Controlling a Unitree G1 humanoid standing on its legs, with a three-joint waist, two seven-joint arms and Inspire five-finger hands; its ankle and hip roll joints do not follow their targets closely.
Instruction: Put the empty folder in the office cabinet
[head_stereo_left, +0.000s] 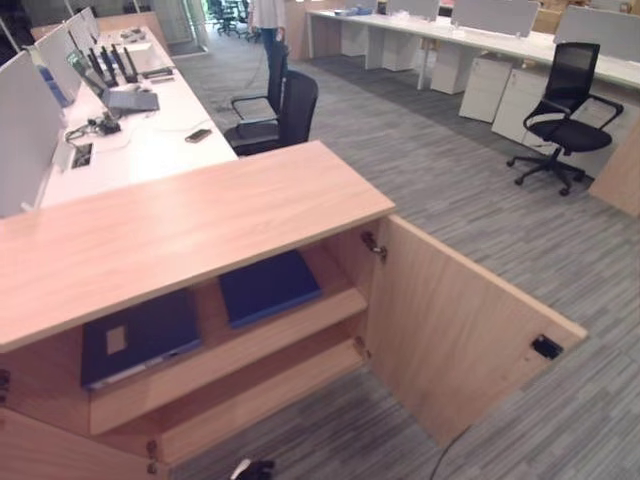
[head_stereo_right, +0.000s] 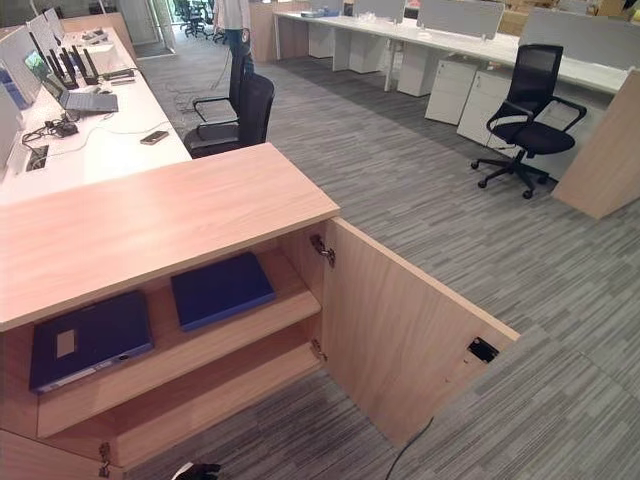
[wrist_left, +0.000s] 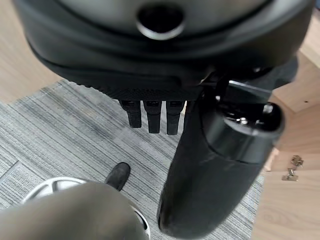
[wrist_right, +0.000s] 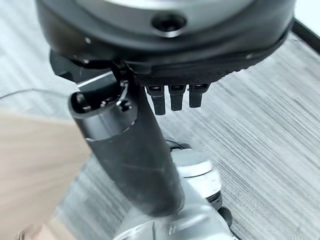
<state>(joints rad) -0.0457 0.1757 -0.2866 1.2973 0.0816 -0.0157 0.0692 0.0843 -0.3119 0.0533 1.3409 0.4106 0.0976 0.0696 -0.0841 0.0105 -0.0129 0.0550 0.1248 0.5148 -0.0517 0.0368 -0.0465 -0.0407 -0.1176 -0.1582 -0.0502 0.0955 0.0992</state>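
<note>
The wooden office cabinet (head_stereo_left: 180, 230) stands in front of me with its right door (head_stereo_left: 450, 330) swung wide. On its upper shelf (head_stereo_left: 250, 345) lie two dark blue folders flat: a thick one with a pale label (head_stereo_left: 140, 335) on the left and a thinner one (head_stereo_left: 268, 287) to its right. The lower shelf holds nothing that I can see. My left hand (wrist_left: 200, 165) hangs over the grey carpet beside the cabinet wood, fingers (wrist_left: 152, 117) straight and holding nothing. My right hand (wrist_right: 135, 150) also hangs open over the carpet, next to a wooden panel, and holds nothing.
A black office chair (head_stereo_left: 275, 110) stands just behind the cabinet by a white desk (head_stereo_left: 150, 140) with a laptop (head_stereo_left: 125, 95) and a phone (head_stereo_left: 198, 135). Another black chair (head_stereo_left: 565, 110) stands at far right. A person (head_stereo_left: 268, 20) stands at the back.
</note>
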